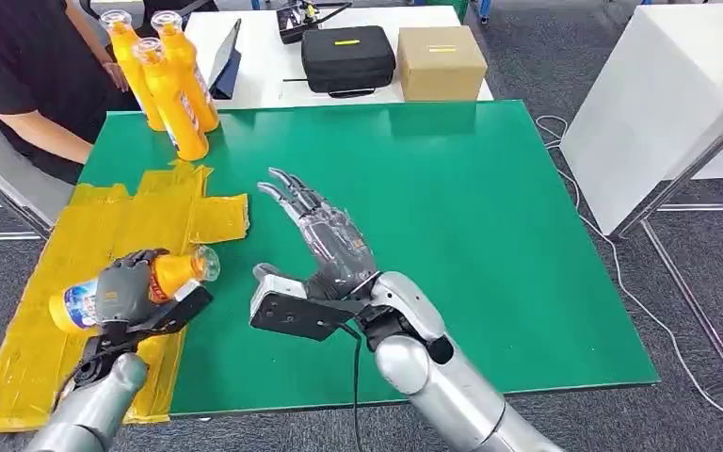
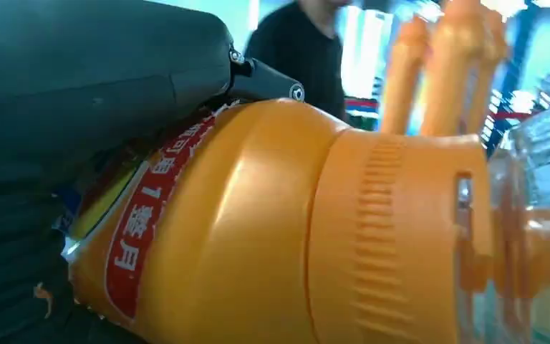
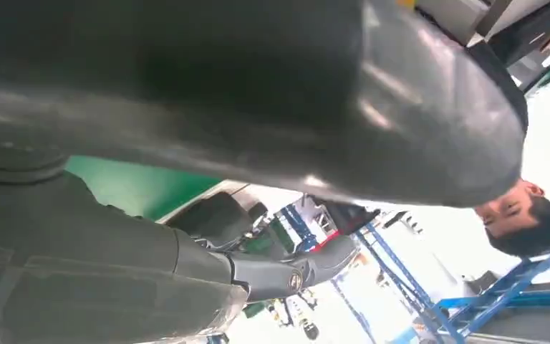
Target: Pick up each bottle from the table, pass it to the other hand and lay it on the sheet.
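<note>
Holding a bottle (image 1: 136, 285) on its side, left hand (image 1: 124, 290) wraps its body above the yellow sheet (image 1: 75, 250); cap points toward right hand (image 1: 325, 247), fingers (image 1: 287, 193) spread, holding nothing, over the green surface (image 1: 490, 217). Three more bottles (image 1: 165, 80) stand at the far corner beside a person (image 1: 19, 75)

Left wrist view: bottle (image 2: 258, 229) close up, label and ribbed cap, dark fingers (image 2: 79, 79) clamped over it

Right wrist view: grey hand (image 3: 243, 100), blurred

Judgement: full, stiff, smooth plastic, likely slippery; grip mid-body, not the cap

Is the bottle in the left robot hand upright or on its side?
On its side: the bottle lies roughly level in the left robot hand, cap toward the table's middle, above the yellow sheet.
</note>
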